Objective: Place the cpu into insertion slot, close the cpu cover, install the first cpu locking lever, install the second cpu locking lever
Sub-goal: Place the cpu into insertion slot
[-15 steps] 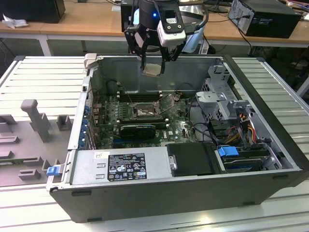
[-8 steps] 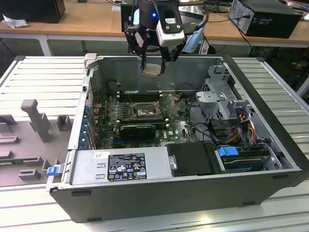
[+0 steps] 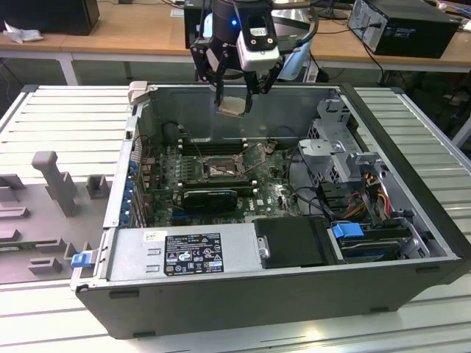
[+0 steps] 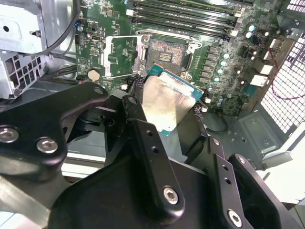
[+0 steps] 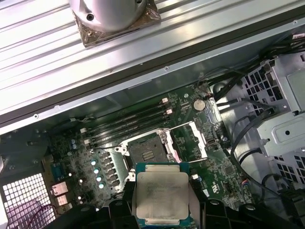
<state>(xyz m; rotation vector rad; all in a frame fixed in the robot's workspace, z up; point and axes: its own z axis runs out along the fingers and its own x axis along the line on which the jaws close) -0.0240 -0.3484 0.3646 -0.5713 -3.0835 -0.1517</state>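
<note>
Your gripper (image 3: 235, 101) is clamped on the cpu (image 4: 166, 102), fingers gripping its edges, raised well clear of the insertion slot (image 5: 148, 152). Slot is bare, contacts showing. The cpu cover (image 5: 191, 139) is flipped open, lying just beside the slot. Slot sits on the board inside the pc case (image 3: 294, 294).

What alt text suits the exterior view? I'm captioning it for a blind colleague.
The claw holds the cpu above an open computer case, whose green motherboard shows an empty insertion slot. The case lies on a slatted metal table.
</note>
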